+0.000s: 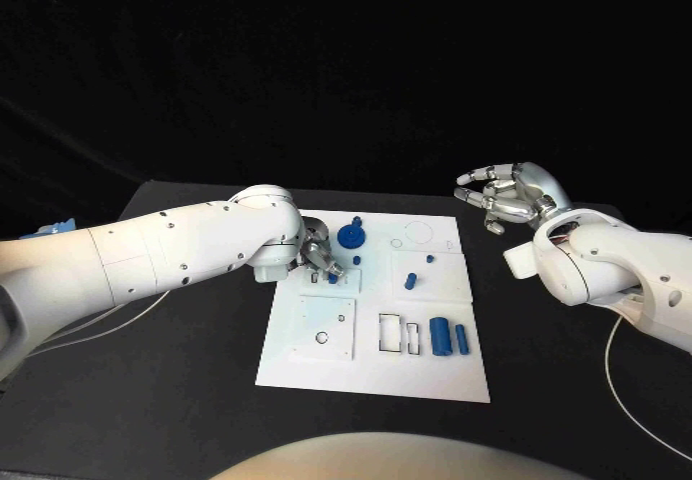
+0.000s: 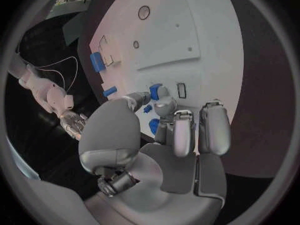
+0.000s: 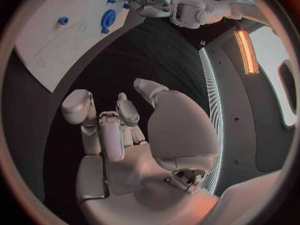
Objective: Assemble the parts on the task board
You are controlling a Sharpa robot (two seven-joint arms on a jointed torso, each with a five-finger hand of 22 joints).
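Task board (image 1: pixel 433 375): white plate that lay in the middle of the black counter (image 1: pixel 188 400), long side running away from the robot.
Left hand (image 1: pixel 320 258): was down over the board's far left part, fingers (image 2: pixel 182 135) curled towards the plate. Small blue pieces sat right at the fingertips in the left wrist view; whether one was pinched could not be told.
Small blue parts (image 1: pixel 335 277): lay on the board just under and beside the left hand.
Blue round part (image 1: pixel 353 237): disc-shaped, stood at the board's far edge, just beyond the left hand and touching or nearly touching it in the head view.
Blue peg (image 1: pixel 411 280): short piece in the middle square of the board, near the left hand and to its right.
Blue blocks (image 1: pixel 450 338): two upright-looking oblong pieces side by side on the board's near right part, long axes pointing away from the robot, well apart from both hands.
Right hand (image 1: pixel 512 195): was raised off the board beyond its far right corner, fingers loosely curled inward with nothing in them.
Deciding relation: the far-left parts lay directly under the left hand, so the left arm was judged much the nearer for the next fit; the right hand stood clear of the plate.
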